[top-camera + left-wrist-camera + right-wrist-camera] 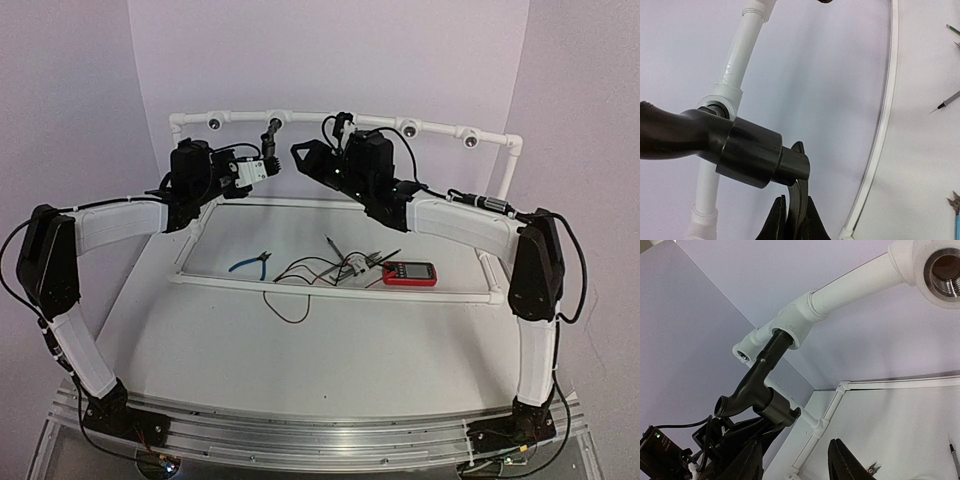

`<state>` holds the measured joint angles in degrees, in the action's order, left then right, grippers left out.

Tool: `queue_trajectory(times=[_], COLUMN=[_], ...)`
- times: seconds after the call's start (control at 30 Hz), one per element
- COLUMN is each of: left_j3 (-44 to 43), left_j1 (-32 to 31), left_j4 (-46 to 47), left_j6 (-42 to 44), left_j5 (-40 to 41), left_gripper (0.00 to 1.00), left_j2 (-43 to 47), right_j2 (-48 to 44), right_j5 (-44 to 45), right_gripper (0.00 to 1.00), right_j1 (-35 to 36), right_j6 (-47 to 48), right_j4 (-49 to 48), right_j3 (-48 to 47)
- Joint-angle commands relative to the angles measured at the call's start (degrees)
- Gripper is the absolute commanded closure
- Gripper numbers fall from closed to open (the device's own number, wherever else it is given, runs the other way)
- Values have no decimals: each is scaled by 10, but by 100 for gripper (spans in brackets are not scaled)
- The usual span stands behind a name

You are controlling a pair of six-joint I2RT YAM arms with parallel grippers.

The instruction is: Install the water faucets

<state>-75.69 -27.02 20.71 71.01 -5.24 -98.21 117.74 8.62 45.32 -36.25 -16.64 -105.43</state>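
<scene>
Faucet (757, 385) sits in a pipe socket (796, 320), left gripper (796, 201) apparently pinching its lever (801, 186); right gripper (796, 442) spread, empty.

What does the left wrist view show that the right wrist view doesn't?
Left wrist only: the faucet lever pinched between the left gripper fingers. Right wrist only: an empty threaded socket farther along, and the right gripper open, holding nothing. Both: the faucet seated in a fitting on the white pipe.

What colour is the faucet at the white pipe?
Dark grey-black; the water faucet shows best in the right wrist view.
</scene>
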Motion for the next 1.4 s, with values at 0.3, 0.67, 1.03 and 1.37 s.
queue_trajectory(times=[0.3, 0.67, 1.03, 1.37], left_j3=[24, 22, -15, 1], left_j1=[21, 20, 46, 70], left_j4=[164, -111, -143, -189], left_j6=[115, -185, -649, -975], left_j5=[-2, -101, -172, -182], left_gripper=[96, 34, 43, 46], left_j2=[78, 162, 153, 152], right_j2=[60, 41, -9, 77], right_j5=[-44, 0, 13, -22], right_gripper=[41, 39, 40, 40], right_j1=[7, 11, 11, 14], right_j6=[9, 21, 30, 16], right_j4=[-18, -34, -61, -47], right_j3=[-119, -85, -20, -158])
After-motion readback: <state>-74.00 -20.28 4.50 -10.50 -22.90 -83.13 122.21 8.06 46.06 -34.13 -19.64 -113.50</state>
